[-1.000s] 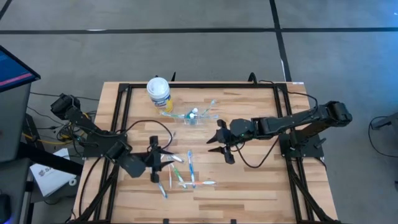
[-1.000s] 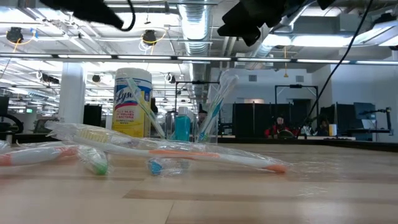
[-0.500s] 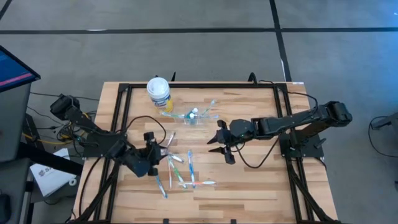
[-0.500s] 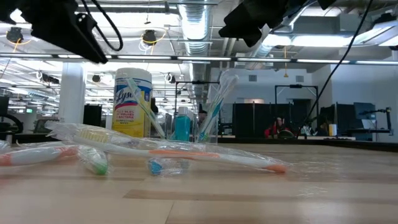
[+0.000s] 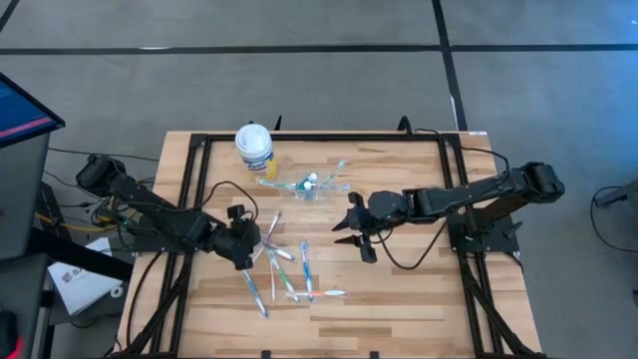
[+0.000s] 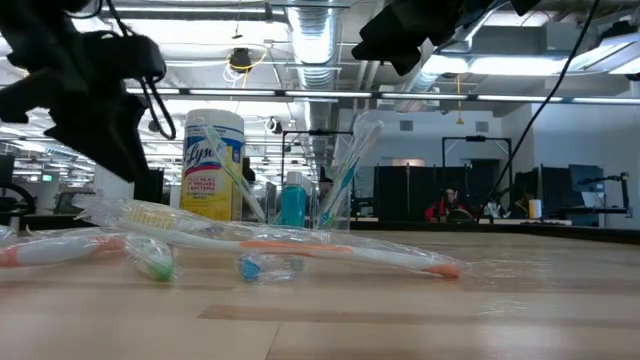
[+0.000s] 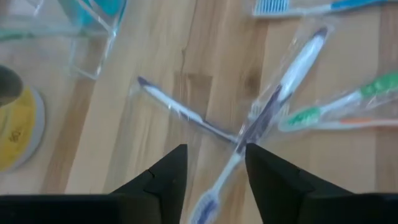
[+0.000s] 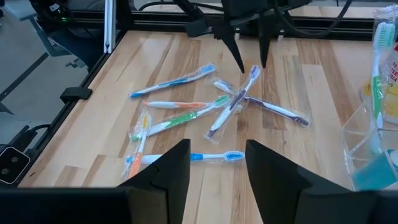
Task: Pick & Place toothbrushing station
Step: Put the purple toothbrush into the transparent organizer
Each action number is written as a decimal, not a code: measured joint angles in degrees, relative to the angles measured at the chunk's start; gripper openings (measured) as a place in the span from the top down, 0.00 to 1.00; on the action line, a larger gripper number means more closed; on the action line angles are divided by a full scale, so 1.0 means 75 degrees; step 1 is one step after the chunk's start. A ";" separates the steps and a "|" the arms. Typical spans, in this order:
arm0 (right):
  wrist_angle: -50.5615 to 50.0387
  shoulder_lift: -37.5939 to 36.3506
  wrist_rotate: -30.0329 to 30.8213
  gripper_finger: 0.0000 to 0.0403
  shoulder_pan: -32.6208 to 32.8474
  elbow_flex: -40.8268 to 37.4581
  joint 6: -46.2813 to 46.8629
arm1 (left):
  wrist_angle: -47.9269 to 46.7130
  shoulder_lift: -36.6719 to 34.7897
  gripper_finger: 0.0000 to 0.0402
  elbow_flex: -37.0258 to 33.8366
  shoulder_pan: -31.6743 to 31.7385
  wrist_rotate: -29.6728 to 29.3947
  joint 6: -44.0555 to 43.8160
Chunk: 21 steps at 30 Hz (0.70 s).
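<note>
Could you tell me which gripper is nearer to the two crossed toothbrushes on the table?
The left. The left gripper hangs open just over the crossed toothbrushes, fingertips pointing at them. The right gripper waits open farther off, toward the table's middle.

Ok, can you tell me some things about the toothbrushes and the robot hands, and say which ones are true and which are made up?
1. The left gripper is open above two crossed toothbrushes. True.
2. The right gripper is holding a toothbrush. False: it is open and empty.
3. The clear cup has toothbrushes and a blue tube in it. True.
4. Every toothbrush is already in the cup. False: many loose toothbrushes lie on the table.
5. The yellow canister is lying on its side. False: it stands upright.
</note>
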 joint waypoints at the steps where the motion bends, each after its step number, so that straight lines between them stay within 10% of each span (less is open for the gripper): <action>1: 0.0000 0.0000 0.0000 0.64 0.0000 0.0000 -0.0015 | 0.0000 0.0000 0.59 -0.0057 0.0020 0.0002 0.0001; 21: 0.0000 0.0003 0.0000 0.66 -0.0003 0.0000 -0.0029 | 0.0202 0.0000 0.46 -0.1095 0.0065 0.0449 0.0022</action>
